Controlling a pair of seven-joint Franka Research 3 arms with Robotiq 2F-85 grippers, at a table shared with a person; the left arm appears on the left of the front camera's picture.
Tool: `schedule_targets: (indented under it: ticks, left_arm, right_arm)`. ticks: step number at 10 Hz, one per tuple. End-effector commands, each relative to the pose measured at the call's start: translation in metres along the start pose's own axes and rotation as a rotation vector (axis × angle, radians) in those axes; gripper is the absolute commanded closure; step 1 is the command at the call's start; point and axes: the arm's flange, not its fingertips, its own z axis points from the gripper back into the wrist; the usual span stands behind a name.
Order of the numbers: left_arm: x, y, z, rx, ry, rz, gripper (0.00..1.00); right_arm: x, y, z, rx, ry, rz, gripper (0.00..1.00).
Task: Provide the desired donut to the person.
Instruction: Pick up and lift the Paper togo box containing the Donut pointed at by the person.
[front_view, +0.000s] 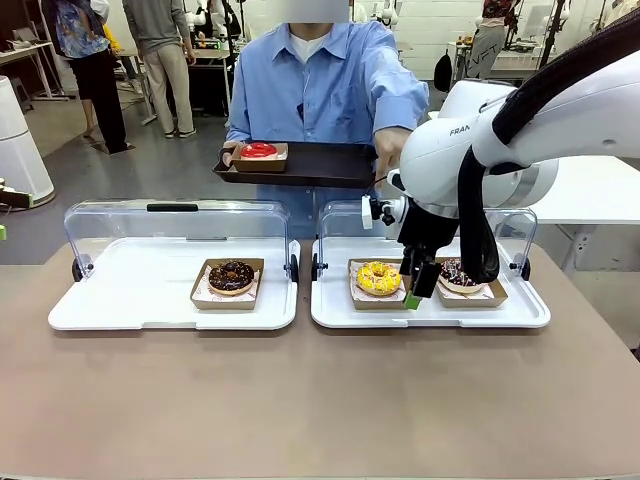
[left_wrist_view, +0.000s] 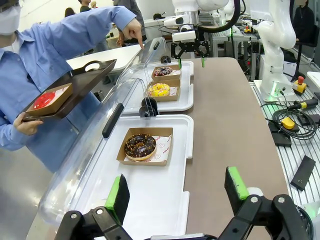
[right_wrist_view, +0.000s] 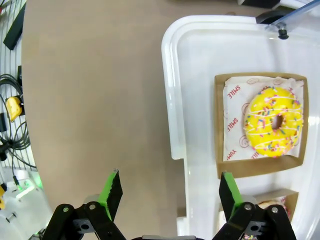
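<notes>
The person (front_view: 325, 85) in a light blue shirt holds a dark tray (front_view: 320, 165) that carries a red donut (front_view: 258, 150) in a box. The person's other hand (front_view: 390, 150) points a finger (left_wrist_view: 136, 36) down over the right white tray (front_view: 430, 312). On that tray lie a yellow sprinkled donut (front_view: 378, 277) (right_wrist_view: 274, 121) and a chocolate sprinkled donut (front_view: 462, 274). My right gripper (front_view: 418, 285) (right_wrist_view: 170, 192) hangs open above the tray's near edge, between the two boxes, holding nothing. A chocolate donut (front_view: 231, 277) (left_wrist_view: 140, 145) sits on the left white tray (front_view: 130, 310). My left gripper (left_wrist_view: 177, 192) is open and hovers off to the left of that tray.
Both white trays have clear lids (front_view: 175, 225) swung up on the far side. Bare brown tabletop (front_view: 320, 400) spreads between the trays and my side. In the left wrist view, cables and a yellow-buttoned box (left_wrist_view: 287, 122) lie on a bench beyond the table edge.
</notes>
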Motion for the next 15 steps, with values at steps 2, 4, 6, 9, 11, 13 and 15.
schedule_targets:
  ticks: [2, 4, 6, 9, 11, 13, 15]
  left_arm:
    - [0.000, 0.000, 0.001, 0.004, -0.005, -0.004, 0.00]
    - [0.000, 0.000, 0.001, 0.004, -0.005, -0.004, 0.00]
    - [0.000, 0.000, 0.001, 0.004, -0.005, -0.004, 0.00]
    - [0.000, 0.000, 0.001, 0.004, -0.005, -0.004, 0.00]
    - [0.000, 0.000, 0.001, 0.004, -0.005, -0.004, 0.00]
    - [0.000, 0.000, 0.001, 0.004, -0.005, -0.004, 0.00]
    - [0.000, 0.000, 0.001, 0.004, -0.005, -0.004, 0.00]
  right_arm:
    - [0.005, -0.002, -0.012, -0.034, 0.061, 0.100, 0.00]
    - [0.003, -0.011, -0.024, -0.046, 0.091, 0.126, 0.00]
    - [0.001, -0.020, -0.033, -0.046, 0.125, 0.077, 0.00]
    - [0.003, -0.030, -0.045, -0.039, 0.139, 0.046, 0.00]
    - [0.007, -0.042, -0.047, -0.030, 0.151, 0.039, 0.00]
    - [0.009, -0.053, -0.049, -0.023, 0.158, 0.032, 0.00]
    - [0.006, -0.059, -0.052, -0.021, 0.170, 0.020, 0.00]
